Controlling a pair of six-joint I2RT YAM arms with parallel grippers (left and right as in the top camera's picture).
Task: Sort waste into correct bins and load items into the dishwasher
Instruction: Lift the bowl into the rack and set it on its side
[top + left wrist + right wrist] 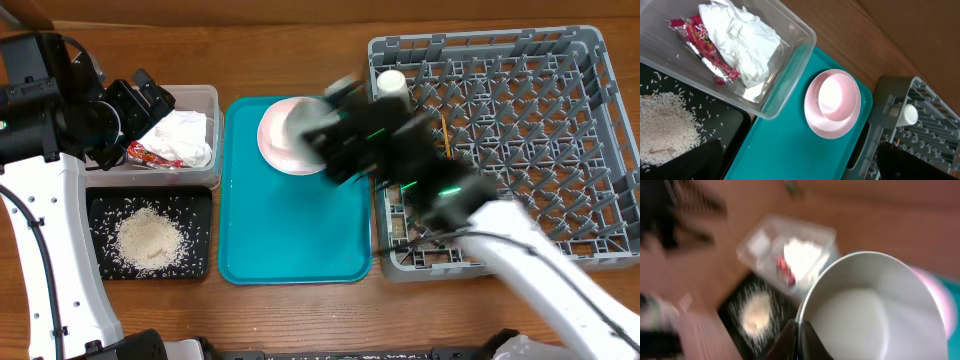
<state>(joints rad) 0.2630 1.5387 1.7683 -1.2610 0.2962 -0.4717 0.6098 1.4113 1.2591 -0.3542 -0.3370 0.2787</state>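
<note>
Gripping the near rim of the bowl [865, 305] with the right pincer [800, 332], fingers seemingly closed on it, one inside and one outside. Taken by the rim, probably, to leave the hollow free for tipping onto pegs. Smeared by motion in the overhead view, over the right edge of the plate [812, 122] on the tray [300, 240]. Held in the air, apart from the pink bowl seated in the plate in the left wrist view. Bound, at a guess, for the rack [480, 42] just to the right, with the cup [390, 82] already upright in its corner nearest the plate. Further out, hovering over the tub [805, 40] with the left pincer [148, 100], fingers apart, holding nothing, parked clear of the other's path. Sorted already, seemingly: napkin [745, 40] and wrapper [705, 47] lying in the tub, rice [148, 240] heaped on the black tray [200, 265] just beside it on the desk [300, 60].
</note>
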